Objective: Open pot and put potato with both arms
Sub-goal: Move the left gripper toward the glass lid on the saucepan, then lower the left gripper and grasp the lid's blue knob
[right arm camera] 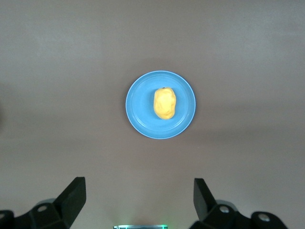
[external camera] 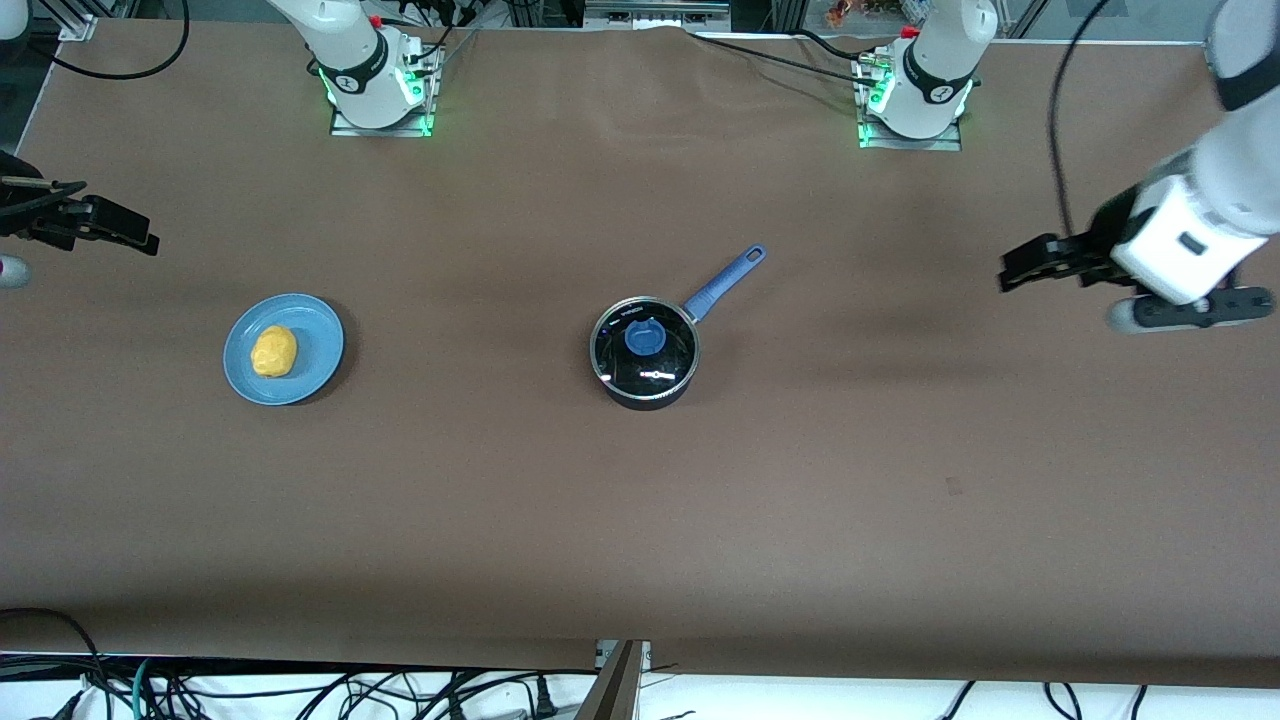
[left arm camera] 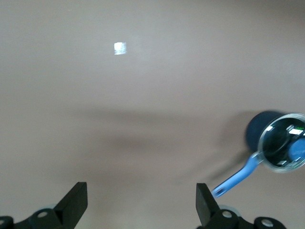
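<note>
The small black pot (external camera: 645, 356) stands mid-table, its glass lid with a blue knob (external camera: 645, 337) on it and its blue handle (external camera: 722, 281) pointing toward the left arm's base. It also shows in the left wrist view (left arm camera: 281, 143). The yellow potato (external camera: 273, 351) lies on a blue plate (external camera: 310, 325) toward the right arm's end; the right wrist view shows the potato (right arm camera: 164, 103) too. My left gripper (external camera: 1012, 272) (left arm camera: 141, 196) hangs open and empty above bare table at the left arm's end. My right gripper (external camera: 145, 238) (right arm camera: 139, 193) hangs open and empty at the right arm's end.
The brown table (external camera: 640, 520) has the two arm bases (external camera: 380, 90) (external camera: 915, 100) along its farthest edge. Cables lie off the edge nearest the front camera (external camera: 300, 690).
</note>
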Robot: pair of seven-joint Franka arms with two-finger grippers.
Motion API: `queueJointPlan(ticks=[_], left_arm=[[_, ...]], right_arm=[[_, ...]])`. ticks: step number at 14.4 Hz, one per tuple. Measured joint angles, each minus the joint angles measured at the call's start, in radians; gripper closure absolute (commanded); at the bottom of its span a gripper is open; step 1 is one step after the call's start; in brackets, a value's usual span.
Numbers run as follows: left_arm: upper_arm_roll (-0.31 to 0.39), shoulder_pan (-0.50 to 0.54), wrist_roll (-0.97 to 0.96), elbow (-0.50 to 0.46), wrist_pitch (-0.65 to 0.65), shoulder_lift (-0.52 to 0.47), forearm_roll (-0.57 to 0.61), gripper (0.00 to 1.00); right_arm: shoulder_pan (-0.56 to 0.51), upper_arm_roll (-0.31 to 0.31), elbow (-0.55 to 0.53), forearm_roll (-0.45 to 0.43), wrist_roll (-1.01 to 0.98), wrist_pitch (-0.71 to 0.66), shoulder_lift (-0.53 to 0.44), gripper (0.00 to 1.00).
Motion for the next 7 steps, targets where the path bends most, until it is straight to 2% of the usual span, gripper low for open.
queueJointPlan(ticks=[3,7], left_arm=[[-0.078,-0.104,-0.194,-0.018,0.166,0.098,0.009,0.00],[-0.085,-0.328,-0.473,-0.004,0.354,0.286,0.088,0.00]], right_arm=[[0.000,0.002,0.000,0.000,0.000,-0.001,0.000,0.00],[0.000,0.002,0.000,0.000,0.000,-0.003,-0.001,0.00]])
